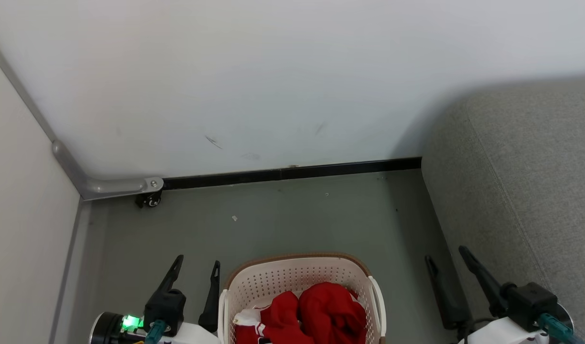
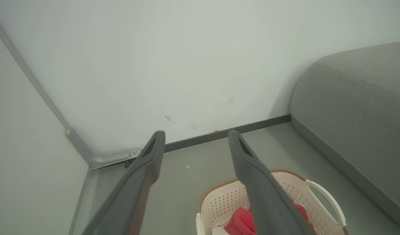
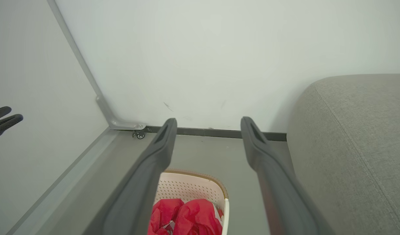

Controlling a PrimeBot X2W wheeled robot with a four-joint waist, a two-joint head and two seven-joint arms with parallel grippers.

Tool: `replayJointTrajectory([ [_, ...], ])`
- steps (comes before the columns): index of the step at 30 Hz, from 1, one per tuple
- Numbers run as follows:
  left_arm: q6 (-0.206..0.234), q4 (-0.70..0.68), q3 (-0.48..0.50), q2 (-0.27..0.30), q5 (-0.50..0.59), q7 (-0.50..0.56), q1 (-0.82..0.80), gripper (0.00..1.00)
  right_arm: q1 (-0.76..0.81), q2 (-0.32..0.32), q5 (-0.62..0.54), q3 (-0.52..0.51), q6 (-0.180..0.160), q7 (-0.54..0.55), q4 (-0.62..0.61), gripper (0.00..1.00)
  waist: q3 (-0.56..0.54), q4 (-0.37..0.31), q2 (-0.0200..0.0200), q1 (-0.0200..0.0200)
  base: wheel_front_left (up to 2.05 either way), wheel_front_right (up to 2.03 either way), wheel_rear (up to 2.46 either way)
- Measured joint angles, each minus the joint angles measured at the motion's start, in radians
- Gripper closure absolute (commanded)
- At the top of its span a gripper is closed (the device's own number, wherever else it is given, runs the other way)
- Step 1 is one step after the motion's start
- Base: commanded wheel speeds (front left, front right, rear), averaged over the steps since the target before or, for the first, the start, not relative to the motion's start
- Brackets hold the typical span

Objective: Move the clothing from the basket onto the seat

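Flanking the near basket (image 1: 292, 274), left gripper (image 1: 197, 262) and right gripper (image 1: 445, 254) gape empty; a shallow pinch could drop clothing (image 1: 321, 310) short of the seat (image 1: 522, 181)

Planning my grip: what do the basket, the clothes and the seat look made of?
Basket: cream plastic, likely rigid, matte, with punched holes and a brown rim. Clothes: soft red fabric, crumpled into folds. Seat: grey woven upholstery, matte, with a stitched seam.

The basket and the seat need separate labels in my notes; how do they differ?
The basket is cream perforated plastic; the seat is grey fabric. The basket is much smaller than the seat. The basket holds red clothing; the seat shows none. Both stand on the floor.
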Motion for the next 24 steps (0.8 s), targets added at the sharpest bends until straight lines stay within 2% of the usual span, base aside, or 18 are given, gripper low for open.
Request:
replayJointTrajectory([
  [13,-0.075,0.110,-0.127,0.003,0.080,0.066,-0.107,0.00,-0.014,0.000,-0.005,-0.056,0.000,-0.002,-0.060,0.00,0.106,-0.028,-0.0001,0.0000,0.00,0.00,0.00],
  [24,-0.123,0.218,-0.192,0.009,0.145,0.095,-0.226,0.00,-0.118,0.000,-0.004,-0.085,0.000,-0.002,-0.122,0.00,0.238,-0.065,0.0000,0.0000,0.00,0.00,0.00],
])
